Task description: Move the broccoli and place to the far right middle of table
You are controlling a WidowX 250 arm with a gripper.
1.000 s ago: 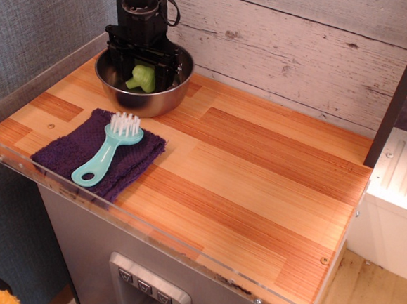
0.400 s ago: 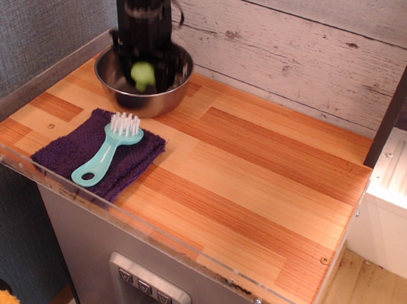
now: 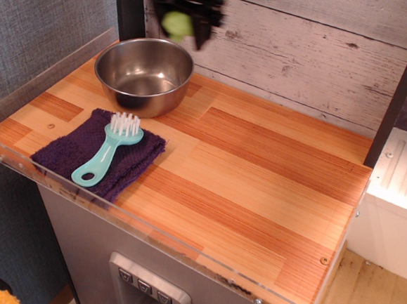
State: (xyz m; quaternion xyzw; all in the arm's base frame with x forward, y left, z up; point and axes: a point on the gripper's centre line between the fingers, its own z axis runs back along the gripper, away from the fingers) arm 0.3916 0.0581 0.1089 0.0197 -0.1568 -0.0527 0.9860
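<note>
The rectangular wooden table point(image 3: 257, 191) of light and reddish plank strips, rimmed with clear acrylic, was backed by a whitewashed plank wall point(image 3: 324, 49). Below the blurred black gripper point(image 3: 181, 9), a round steel bowl point(image 3: 143, 74) was seen empty. The small light-green plastic broccoli point(image 3: 177, 24) was held clamped in the gripper, above the bowl. Further below lay a teal brush point(image 3: 109, 149) on a purple cloth point(image 3: 97, 155).
</note>
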